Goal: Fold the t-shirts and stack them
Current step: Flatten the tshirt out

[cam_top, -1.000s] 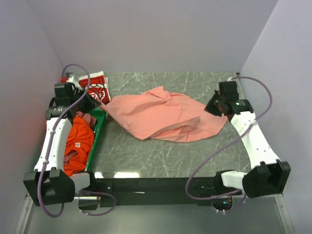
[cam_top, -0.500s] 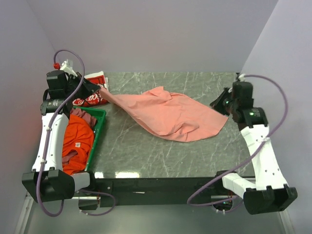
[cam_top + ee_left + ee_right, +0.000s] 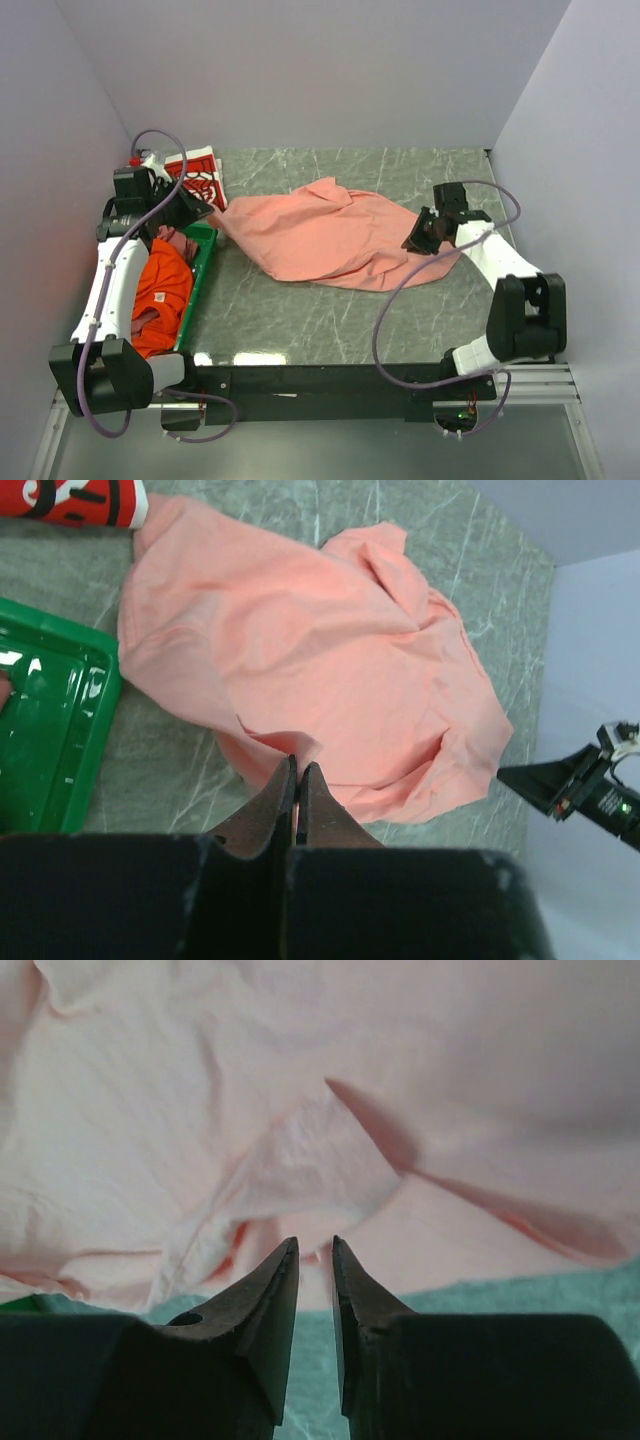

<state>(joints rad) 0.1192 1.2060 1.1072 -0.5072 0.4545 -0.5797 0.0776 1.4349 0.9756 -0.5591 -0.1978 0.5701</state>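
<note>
Pink shirt [image 3: 330, 235]: lies crumpled and spread over the middle of the table [image 3: 300, 310]. Its left corner tapers to a point at the left gripper and its right edge lies by the right gripper.
Left gripper [image 3: 298, 765]: at the far left of the table, just past the far end of the crate. Its fingers are pressed together. A fold of the pink shirt seems to run up into the tips, though the wrist view does not make the pinch plain.
Right gripper [image 3: 315, 1243]: low at the pink shirt's right edge. Its fingers stand a narrow gap apart with nothing between them, and the cloth lies just beyond the tips.
Red shirt [image 3: 200, 178]: has white print and sits in the far left corner of the table, just beside the pink shirt's left corner.
Orange shirt [image 3: 160, 290]: bunched inside the green crate [image 3: 200, 262], partly under the left arm.
Mauve shirt [image 3: 178, 241]: at the crate's far end, touching the orange shirt and mostly hidden.
Green crate: stands along the table's left edge.
</note>
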